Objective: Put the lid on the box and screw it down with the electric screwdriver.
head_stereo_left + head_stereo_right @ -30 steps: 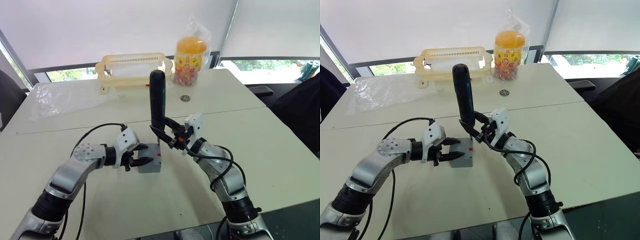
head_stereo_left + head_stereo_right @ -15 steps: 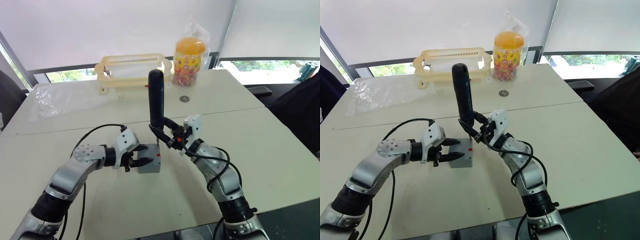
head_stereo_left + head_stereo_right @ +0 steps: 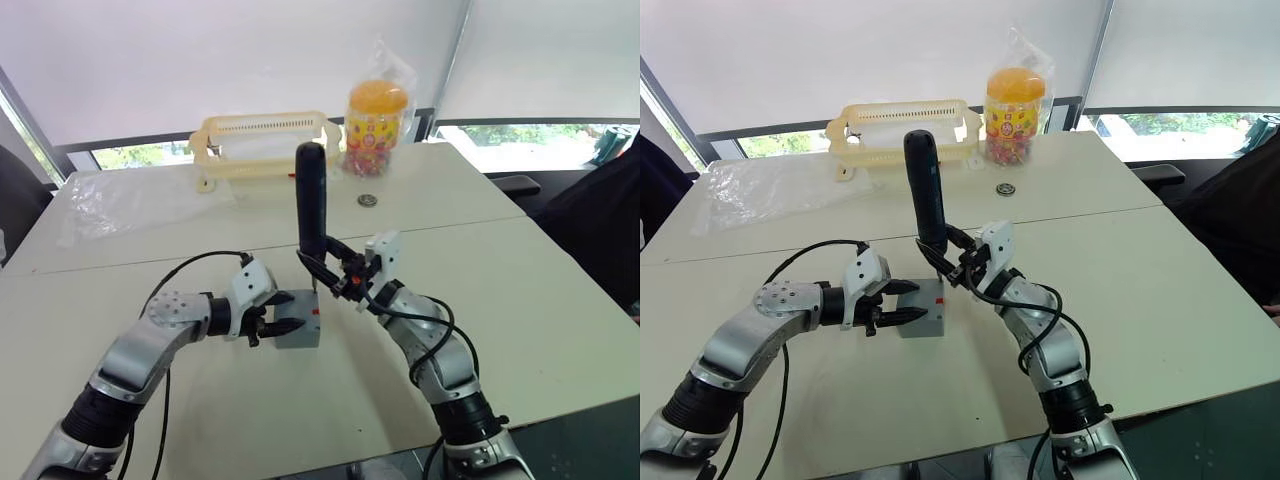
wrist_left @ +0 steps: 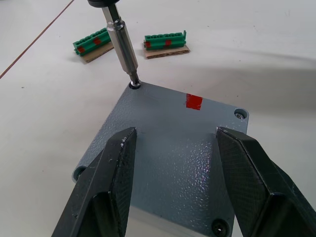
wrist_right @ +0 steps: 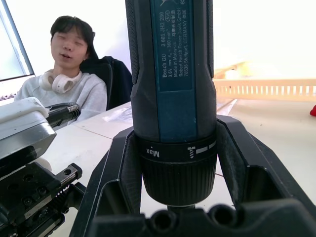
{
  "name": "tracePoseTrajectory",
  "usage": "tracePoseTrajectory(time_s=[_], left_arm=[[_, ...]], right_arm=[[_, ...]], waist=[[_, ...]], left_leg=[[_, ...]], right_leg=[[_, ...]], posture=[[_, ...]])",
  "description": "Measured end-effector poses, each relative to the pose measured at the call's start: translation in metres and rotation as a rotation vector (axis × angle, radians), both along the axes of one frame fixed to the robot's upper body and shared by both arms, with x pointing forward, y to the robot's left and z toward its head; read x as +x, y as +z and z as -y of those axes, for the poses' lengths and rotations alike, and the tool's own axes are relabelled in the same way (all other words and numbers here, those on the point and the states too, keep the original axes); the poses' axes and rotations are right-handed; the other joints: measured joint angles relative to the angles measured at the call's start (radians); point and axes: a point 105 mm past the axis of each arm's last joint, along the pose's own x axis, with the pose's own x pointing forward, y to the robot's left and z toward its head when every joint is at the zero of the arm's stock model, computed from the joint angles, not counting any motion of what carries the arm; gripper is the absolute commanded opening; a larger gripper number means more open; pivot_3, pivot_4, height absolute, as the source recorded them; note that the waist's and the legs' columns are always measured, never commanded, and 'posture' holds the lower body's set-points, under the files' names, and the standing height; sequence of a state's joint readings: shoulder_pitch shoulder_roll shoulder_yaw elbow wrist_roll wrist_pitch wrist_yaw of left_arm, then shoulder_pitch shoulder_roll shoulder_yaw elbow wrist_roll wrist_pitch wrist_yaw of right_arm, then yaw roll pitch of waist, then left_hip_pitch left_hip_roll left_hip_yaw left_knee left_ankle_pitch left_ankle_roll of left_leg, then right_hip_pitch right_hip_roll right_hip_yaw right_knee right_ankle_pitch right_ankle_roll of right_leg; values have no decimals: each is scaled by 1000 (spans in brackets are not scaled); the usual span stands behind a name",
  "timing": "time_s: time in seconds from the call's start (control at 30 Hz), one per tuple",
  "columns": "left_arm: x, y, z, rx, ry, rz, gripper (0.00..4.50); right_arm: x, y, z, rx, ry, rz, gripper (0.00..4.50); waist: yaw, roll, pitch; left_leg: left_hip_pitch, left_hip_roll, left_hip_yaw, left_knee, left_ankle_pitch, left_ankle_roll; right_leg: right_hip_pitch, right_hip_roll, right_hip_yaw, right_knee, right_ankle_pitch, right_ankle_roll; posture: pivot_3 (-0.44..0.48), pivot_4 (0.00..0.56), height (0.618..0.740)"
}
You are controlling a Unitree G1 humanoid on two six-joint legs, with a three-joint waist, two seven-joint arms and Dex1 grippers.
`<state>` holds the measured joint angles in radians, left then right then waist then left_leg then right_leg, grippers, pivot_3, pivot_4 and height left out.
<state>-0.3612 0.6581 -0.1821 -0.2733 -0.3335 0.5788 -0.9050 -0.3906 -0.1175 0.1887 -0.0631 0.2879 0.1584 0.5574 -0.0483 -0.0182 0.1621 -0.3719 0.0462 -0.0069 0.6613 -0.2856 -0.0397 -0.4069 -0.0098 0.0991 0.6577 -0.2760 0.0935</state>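
Note:
The grey box (image 3: 299,333) stands on the table with the flat grey lid (image 4: 173,148) on top; a red mark (image 4: 194,101) lies near one edge. My left gripper (image 3: 285,312) is shut on the box, one black finger (image 4: 111,173) along each side. My right gripper (image 3: 325,262) is shut on the black electric screwdriver (image 3: 312,200), held upright. Its metal bit (image 4: 123,47) rests in a corner hole of the lid. The screwdriver's body (image 5: 173,74) fills the space between the right fingers.
Two green blocks (image 4: 93,42) (image 4: 166,41) lie just beyond the box. Farther back are a yellow basket (image 3: 262,140), a candy jar with an orange lid (image 3: 375,115), a small round object (image 3: 368,200) and a clear plastic sheet (image 3: 120,195). A person (image 5: 69,64) sits beyond the table.
My right arm has drawn in slightly toward the left. The screwdriver stays upright over the box's corner, and the left gripper has not moved.

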Motion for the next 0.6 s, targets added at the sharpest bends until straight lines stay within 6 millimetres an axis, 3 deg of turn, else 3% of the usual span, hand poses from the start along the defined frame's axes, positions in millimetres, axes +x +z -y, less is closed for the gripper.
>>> tracePoseTrajectory(time_s=[0.6], left_arm=[[-1,-2,-2,5,5,-7,2569]], right_arm=[[0,-6,2,13,-11,2,1758]], waist=[[-1,0,-7]], left_leg=[[1,0,0,-1,0,0]], right_leg=[[2,0,0,-3,-1,-1]], posture=[[0,150,740]])
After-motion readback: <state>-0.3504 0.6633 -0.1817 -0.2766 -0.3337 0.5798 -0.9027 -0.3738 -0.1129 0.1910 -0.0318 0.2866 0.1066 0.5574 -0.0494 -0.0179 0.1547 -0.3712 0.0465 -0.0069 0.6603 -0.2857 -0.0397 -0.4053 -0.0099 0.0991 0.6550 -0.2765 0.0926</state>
